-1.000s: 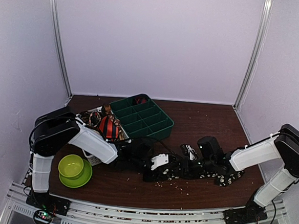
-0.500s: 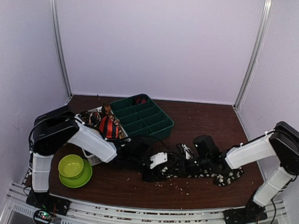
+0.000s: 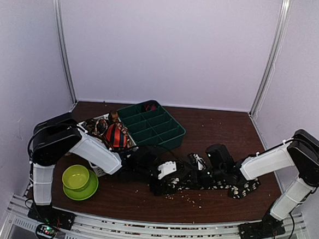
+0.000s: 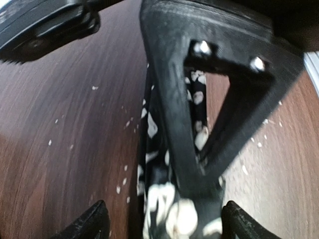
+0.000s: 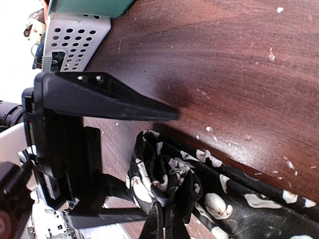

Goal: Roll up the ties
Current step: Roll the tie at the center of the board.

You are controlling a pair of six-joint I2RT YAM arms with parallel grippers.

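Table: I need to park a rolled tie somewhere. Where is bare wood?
Bare: the far-right stretch between green tray and right wall; the near strip between green bowl and right arm base. Crowded: centre around the spotted tie, far left by the basket.

- black flowered tie (image 3: 220,185): in the top view its middle is hidden under both grippers; it is cut off at the lower edge in both wrist views.
- left gripper, fingertips (image 4: 92,224): only the ends show, spread apart.
- right gripper (image 5: 163,226): mostly below the edge, tips pinched on tie fabric.
- white basket (image 5: 75,40), green tray (image 5: 89,6): cut off by the upper edge.
- black part (image 4: 45,25): blurred, unidentifiable.
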